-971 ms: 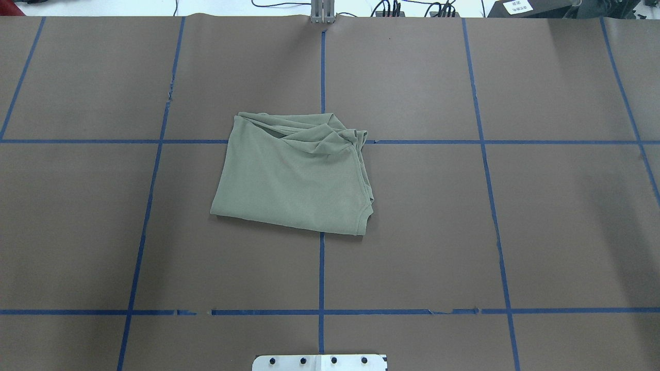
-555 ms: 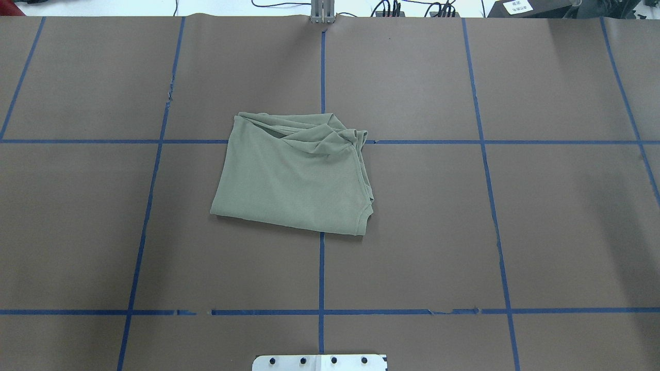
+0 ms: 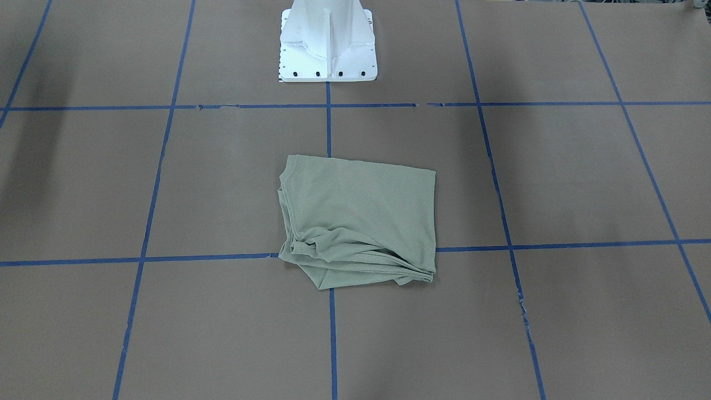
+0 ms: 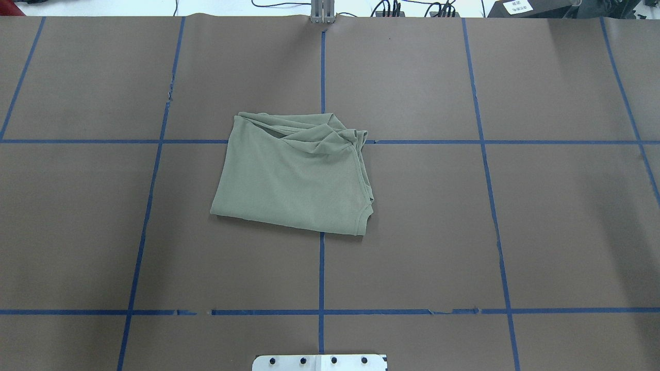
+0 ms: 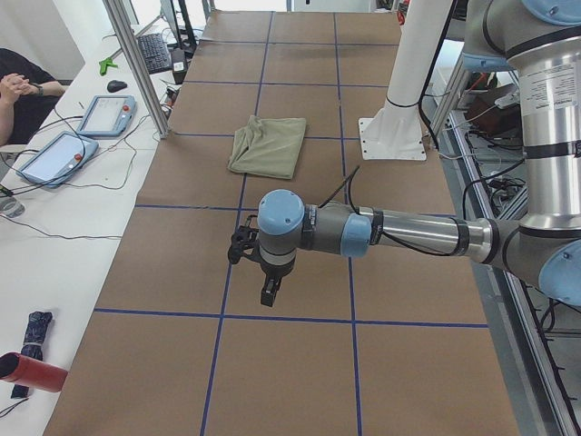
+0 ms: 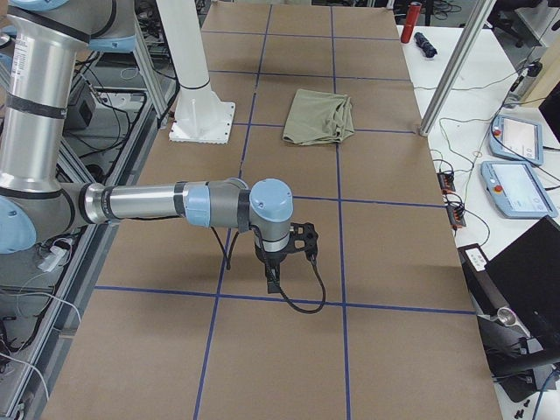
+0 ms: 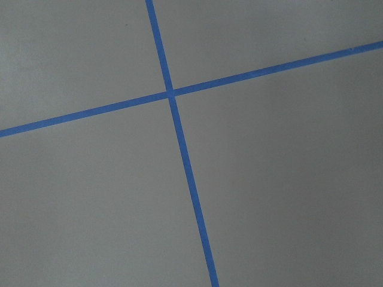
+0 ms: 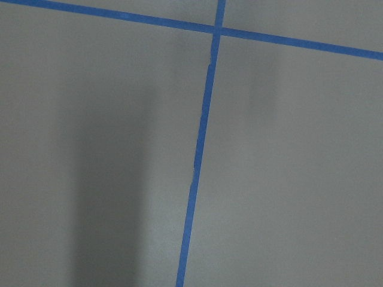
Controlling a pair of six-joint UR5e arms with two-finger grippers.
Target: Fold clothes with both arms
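Left gripper hangs point-down at lower centre of the exterior left view, at the end of the left arm, which stretches level in from the right edge. Fingers spread or pressed together? Cannot tell from this angle. Its wrist camera sees only a crossing of blue tape on brown paper.

Over to the right gripper, centre of the exterior right view, pointing down from the right arm (same story: too small to judge how the fingers stand).

Both hang well apart from the shirt. It lies mid-frame in the overhead view, folded into a rough rectangle across a tape junction, smooth at its lower left and bunched in wrinkles at its upper right corner. In the front-facing view that bunching runs along its lower edge.

The white pedestal stands at top centre there, on the brown table.
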